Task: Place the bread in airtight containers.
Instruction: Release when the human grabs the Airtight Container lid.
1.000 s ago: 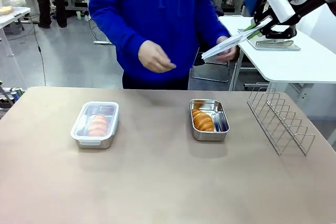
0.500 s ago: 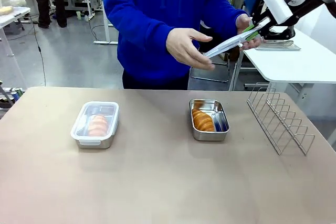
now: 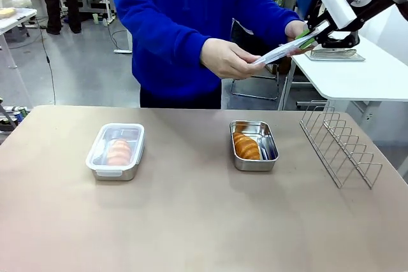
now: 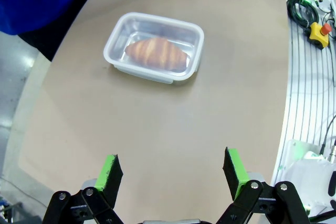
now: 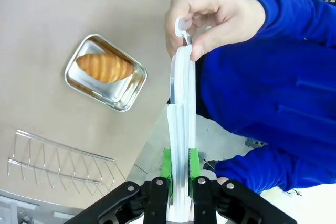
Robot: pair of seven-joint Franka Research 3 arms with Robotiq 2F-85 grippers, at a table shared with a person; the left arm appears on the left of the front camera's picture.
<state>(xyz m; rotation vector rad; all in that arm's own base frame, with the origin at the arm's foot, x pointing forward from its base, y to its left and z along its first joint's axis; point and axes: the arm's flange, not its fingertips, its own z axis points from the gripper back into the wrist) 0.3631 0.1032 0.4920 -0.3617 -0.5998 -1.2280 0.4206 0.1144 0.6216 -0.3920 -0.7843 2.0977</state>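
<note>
On the left of the table [image 3: 191, 221], a tin with a lid on [image 3: 115, 151], croissant [image 4: 156, 53] inside. Above it, left gripper [image 4: 170, 174], jaws wide, holding nothing. In the middle, open tin [image 3: 254, 145] with a croissant [image 3: 246, 147]. Up on the right, right gripper [image 3: 308, 35] pinching a clear lid [image 3: 284, 50], a hand [image 3: 228, 58] on its other end. Wire rack [image 3: 339, 144] far right.

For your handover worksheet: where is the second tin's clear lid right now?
In the front view, the clear lid is in the air at upper right, clamped in the right gripper, with the person's hand gripping its other end, above the open tin.
</note>
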